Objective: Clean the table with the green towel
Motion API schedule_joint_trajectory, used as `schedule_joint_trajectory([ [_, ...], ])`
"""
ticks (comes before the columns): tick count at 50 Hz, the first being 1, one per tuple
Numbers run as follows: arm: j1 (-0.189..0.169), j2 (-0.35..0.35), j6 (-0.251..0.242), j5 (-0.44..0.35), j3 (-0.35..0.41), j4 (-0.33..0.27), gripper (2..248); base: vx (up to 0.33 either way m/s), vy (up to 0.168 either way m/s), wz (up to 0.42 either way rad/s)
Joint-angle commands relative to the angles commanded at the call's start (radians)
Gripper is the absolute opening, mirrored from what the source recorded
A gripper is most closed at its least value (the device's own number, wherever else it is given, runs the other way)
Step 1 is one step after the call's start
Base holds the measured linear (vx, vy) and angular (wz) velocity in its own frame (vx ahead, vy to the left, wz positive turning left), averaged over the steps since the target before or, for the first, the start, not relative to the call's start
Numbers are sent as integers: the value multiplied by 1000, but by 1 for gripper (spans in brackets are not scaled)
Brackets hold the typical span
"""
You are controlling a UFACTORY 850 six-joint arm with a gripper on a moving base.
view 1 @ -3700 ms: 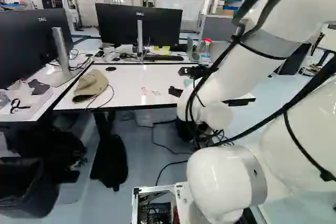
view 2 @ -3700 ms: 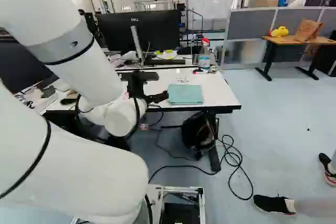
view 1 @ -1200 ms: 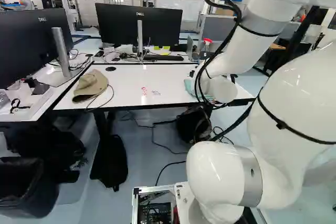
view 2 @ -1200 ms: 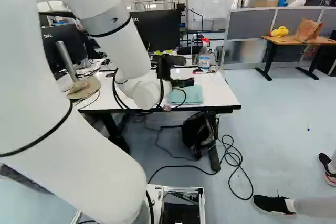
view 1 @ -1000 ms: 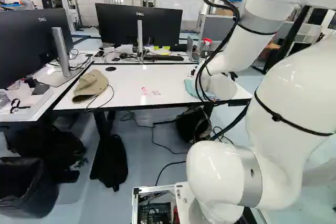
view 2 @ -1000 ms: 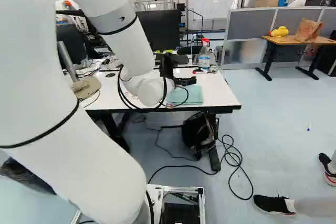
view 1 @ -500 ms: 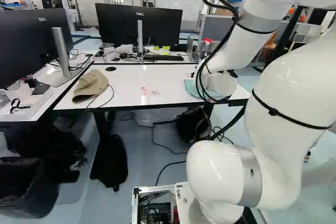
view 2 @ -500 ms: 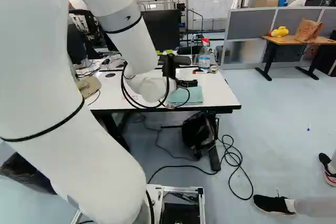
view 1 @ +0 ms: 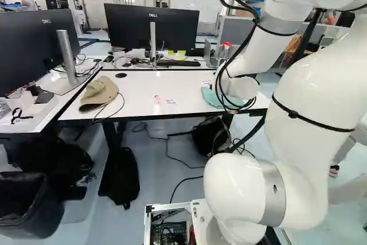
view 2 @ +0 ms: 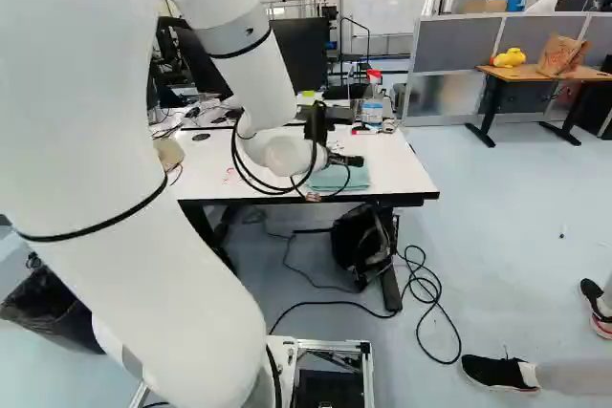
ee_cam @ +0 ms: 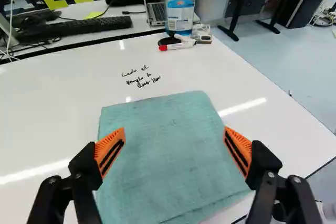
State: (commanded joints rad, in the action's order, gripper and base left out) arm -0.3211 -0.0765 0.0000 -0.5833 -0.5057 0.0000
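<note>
Towel (ee_cam: 163, 150) lying flat on the table (ee_cam: 37, 103), under the claw (view 2: 356, 161) and showing between its fingers, which stand wide apart, released and gripping nothing; just ahead of the towel, black writing (ee_cam: 140, 77) marks the tabletop. Farther ahead of the claw, a marker (ee_cam: 179, 46) lies just beside a bottle (ee_cam: 179, 17), with a laptop (ee_cam: 157, 14) near it. Well apart from the claw, a hat (view 1: 98, 93) rests on the same table

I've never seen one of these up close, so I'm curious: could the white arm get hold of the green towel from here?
Probably yes: its gripper is open over the towel, with nothing in between. The bottle stands beyond, out of the way.
</note>
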Motion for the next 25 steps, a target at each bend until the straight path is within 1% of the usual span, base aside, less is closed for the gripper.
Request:
schedule_joint_trajectory([
  [25, -23, -62, 0, 160, -68, 0, 247, 0, 0, 0],
])
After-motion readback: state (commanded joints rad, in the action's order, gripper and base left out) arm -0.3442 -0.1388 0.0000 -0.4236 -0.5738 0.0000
